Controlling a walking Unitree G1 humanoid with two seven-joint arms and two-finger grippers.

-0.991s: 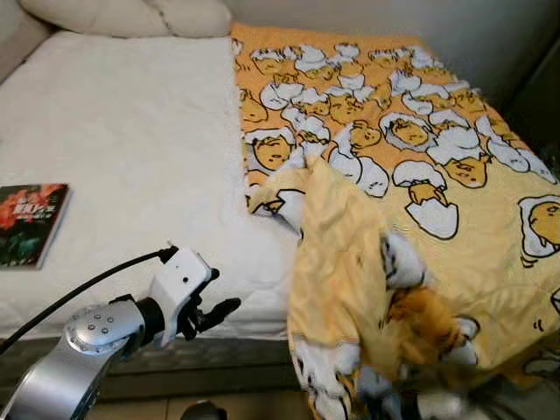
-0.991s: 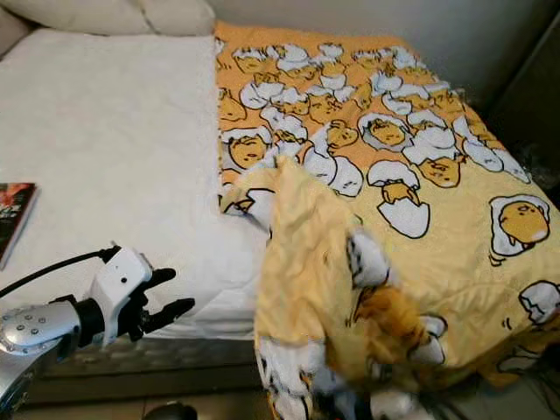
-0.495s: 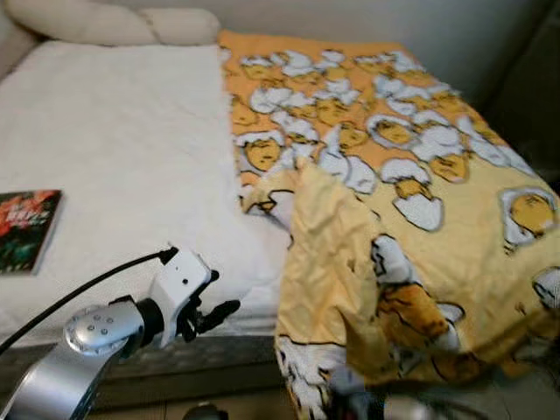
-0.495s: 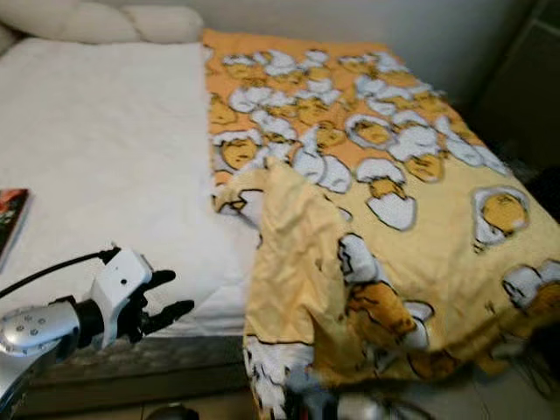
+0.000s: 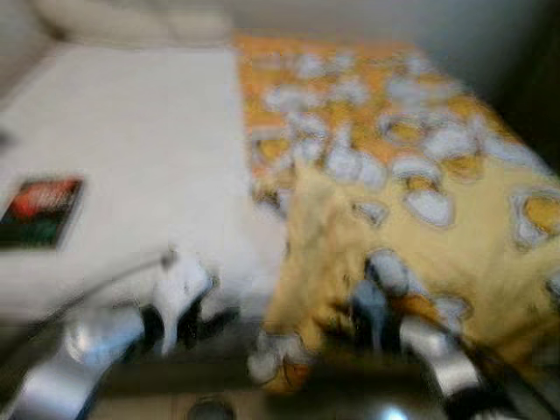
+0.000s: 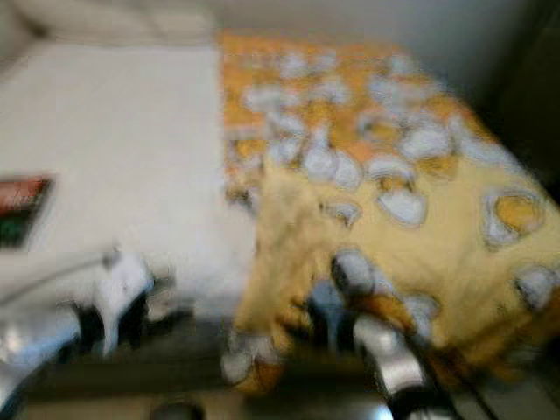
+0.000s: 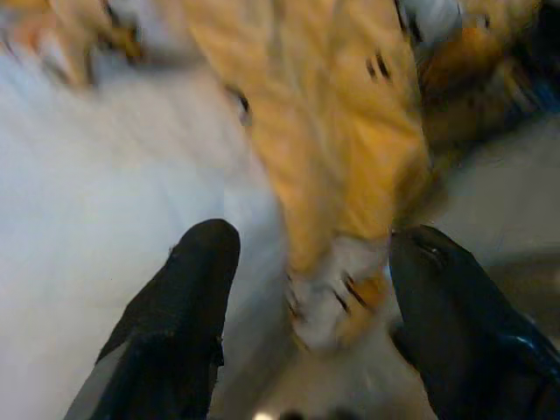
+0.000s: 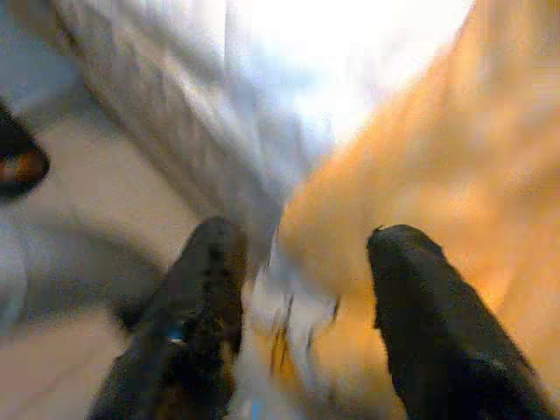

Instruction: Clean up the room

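Rising into view, the right gripper (image 5: 372, 319) now meets the yellow blanket (image 5: 455, 236), whose hem hangs between its spread fingers (image 8: 210, 297). Left gripper (image 7: 306, 289), fingers also parted, faces the blanket's corner; the book (image 5: 39, 210) lies far left.

Through the right wrist camera you are looking along the right gripper (image 8: 302, 289), whose two black fingers (image 8: 206, 297) stand well apart with a clear gap between them. The picture is heavily blurred. In that gap, at the fingertips, hangs the edge of the yellow blanket (image 8: 437, 166), with white and orange patches in its print; you cannot tell whether either finger touches it. Beside the blanket lies the white mattress (image 8: 289, 70), its side face running down to the pale floor (image 8: 96, 201). A dark part of the robot itself shows against the floor near the mattress; it is too blurred to identify.
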